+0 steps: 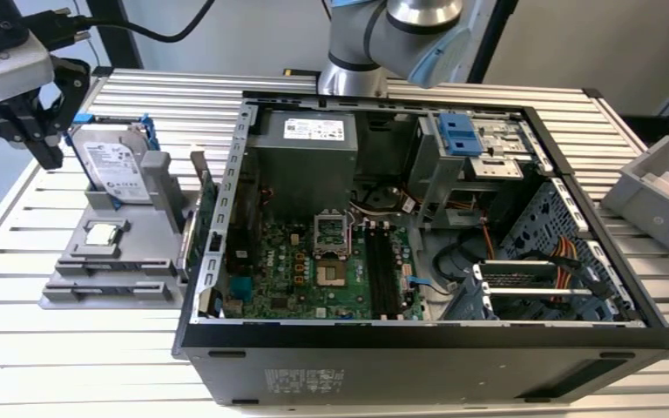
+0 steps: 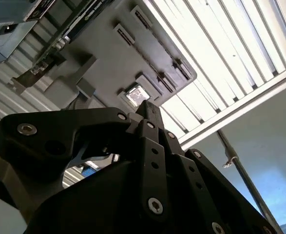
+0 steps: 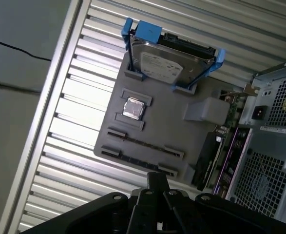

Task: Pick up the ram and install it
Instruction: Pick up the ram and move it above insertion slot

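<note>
One black metal claw hangs near the silver hard drive with white label, which stands in the grey plastic holder tray. The claw is closed. The ram, a long thin dark stick, seems to stand on its edge at the tray's front side. Its long axis runs along that side.

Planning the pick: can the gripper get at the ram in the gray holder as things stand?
Probably yes. The gripper hangs raised near the holder. The ram shows as a thin strip in its slot with nothing above it, and the processor chip and hard drive sit apart from it.
</note>
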Controlling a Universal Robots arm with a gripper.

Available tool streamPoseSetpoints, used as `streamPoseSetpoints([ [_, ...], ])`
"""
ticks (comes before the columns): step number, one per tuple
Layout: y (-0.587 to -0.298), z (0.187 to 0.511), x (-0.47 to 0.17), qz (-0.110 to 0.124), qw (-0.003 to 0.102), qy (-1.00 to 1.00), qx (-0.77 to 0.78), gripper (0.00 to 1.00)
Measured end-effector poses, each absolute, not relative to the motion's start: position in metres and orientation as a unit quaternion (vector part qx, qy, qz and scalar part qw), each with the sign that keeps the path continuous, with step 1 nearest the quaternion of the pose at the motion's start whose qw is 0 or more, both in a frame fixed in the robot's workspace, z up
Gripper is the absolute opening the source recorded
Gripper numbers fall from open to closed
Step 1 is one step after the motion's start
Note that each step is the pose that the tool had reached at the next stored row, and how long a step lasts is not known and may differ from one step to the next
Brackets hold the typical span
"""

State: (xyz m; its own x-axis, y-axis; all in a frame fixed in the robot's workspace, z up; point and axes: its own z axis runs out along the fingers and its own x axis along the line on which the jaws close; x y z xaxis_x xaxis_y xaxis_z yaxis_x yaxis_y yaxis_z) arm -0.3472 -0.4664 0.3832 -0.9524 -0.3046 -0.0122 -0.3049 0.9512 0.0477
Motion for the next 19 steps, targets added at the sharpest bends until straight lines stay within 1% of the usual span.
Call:
streamPoseSetpoints([
  [19,-0.4661,0.3832,-0.3472,0.024,0.0,0.97,-0.241,0.0],
])
